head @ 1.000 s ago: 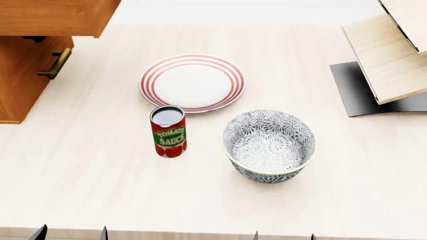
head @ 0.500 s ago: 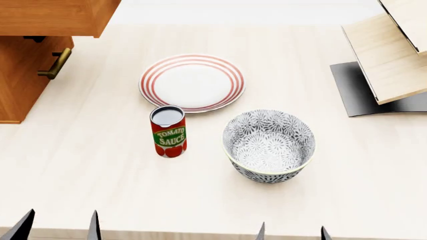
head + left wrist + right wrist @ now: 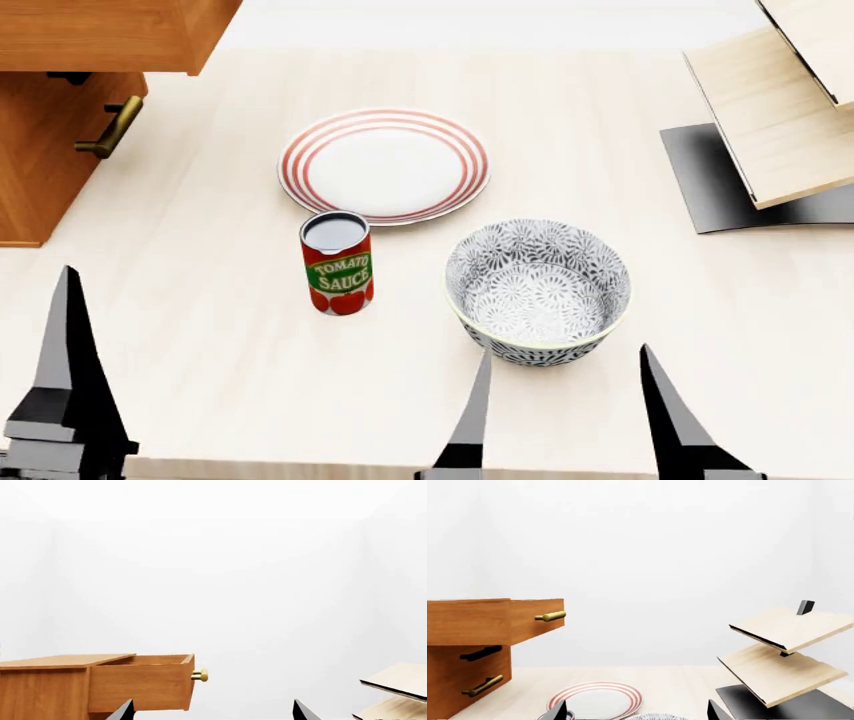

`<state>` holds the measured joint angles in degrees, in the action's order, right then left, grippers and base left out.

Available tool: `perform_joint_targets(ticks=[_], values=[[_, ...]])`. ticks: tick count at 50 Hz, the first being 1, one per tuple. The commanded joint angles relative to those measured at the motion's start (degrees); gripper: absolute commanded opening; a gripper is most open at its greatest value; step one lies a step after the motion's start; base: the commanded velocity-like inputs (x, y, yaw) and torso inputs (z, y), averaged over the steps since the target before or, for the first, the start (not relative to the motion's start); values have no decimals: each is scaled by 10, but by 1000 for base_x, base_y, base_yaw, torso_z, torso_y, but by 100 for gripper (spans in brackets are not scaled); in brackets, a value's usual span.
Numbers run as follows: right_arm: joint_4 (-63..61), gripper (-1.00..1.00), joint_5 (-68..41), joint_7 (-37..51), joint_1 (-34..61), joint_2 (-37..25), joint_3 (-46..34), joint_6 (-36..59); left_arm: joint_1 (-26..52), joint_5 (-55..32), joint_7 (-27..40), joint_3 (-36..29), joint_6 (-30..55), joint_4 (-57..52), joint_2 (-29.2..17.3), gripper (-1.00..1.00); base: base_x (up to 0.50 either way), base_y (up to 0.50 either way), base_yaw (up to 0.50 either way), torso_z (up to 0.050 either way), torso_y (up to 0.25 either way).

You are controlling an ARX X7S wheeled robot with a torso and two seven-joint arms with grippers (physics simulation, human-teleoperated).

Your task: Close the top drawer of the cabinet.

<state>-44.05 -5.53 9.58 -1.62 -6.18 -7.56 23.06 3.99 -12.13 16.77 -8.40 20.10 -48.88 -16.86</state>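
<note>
The orange-brown cabinet (image 3: 40, 160) stands at the table's far left. Its top drawer (image 3: 107, 35) is pulled out and overhangs the lower drawer front and its brass handle (image 3: 110, 128). The left wrist view shows the drawer (image 3: 140, 682) open beside the cabinet (image 3: 40, 690). In the right wrist view the drawer (image 3: 494, 620) juts out with its brass handle (image 3: 550, 615). My left gripper (image 3: 213, 712) is open and empty, with one of its fingers (image 3: 64, 370) near the table's front left. My right gripper (image 3: 567, 420) is open and empty just in front of the bowl. Both are far from the drawer.
On the pale table (image 3: 200, 330) lie a red-striped plate (image 3: 383, 165), a tomato sauce can (image 3: 336, 262) and a patterned bowl (image 3: 537, 290). A pale slanted wood structure (image 3: 781, 110) on a black base (image 3: 707, 170) stands at the far right.
Both grippers have come up from the bottom edge of the head view and reach further over the table's front. The drawer, plate, can and bowl have not moved.
</note>
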Motion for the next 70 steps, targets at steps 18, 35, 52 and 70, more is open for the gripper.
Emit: perform_joint_targets(ticks=[18,35,52,70], values=[[-144,100,-54,74,35,-46,-21,104,273,-188,471,-380,-132,-108,-394,100,0,0,0,0,0],[-147,100,-64,92,41,-62,-29,110,305,-188,494,-424,-146,-107,-406,100,0,0,0,0,0],[-141,100,-82,105,47,-73,-33,121,320,-186,502,-445,-153,-104,-410,100,89,0,0,0,0],[-146,100,-102,121,49,-82,-32,128,344,-188,517,-472,-158,-109,-419,100,500,0,0,0,0]])
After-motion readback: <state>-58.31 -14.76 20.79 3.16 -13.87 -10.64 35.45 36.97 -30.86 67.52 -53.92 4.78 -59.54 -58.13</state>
